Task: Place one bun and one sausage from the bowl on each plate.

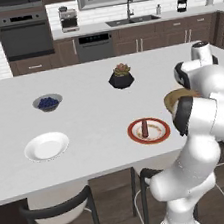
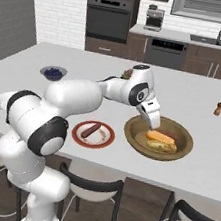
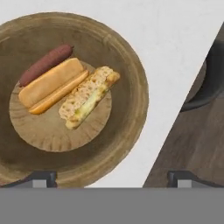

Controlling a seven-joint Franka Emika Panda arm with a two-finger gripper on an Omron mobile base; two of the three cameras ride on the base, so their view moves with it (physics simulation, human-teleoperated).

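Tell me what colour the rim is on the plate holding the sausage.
Red-orange rim around a white centre, clearest in the left base view.

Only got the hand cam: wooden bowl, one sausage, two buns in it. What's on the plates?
Observer: The red-rimmed plate holds one sausage and no bun.
Operator: And the white one?
Observer: The white plate has nothing on it. In the left base view it sits left of the red-rimmed plate.
Operator: Where's the gripper relative to the bowl?
Observer: In the right base view the gripper hangs open over the left part of the bowl, holding nothing.
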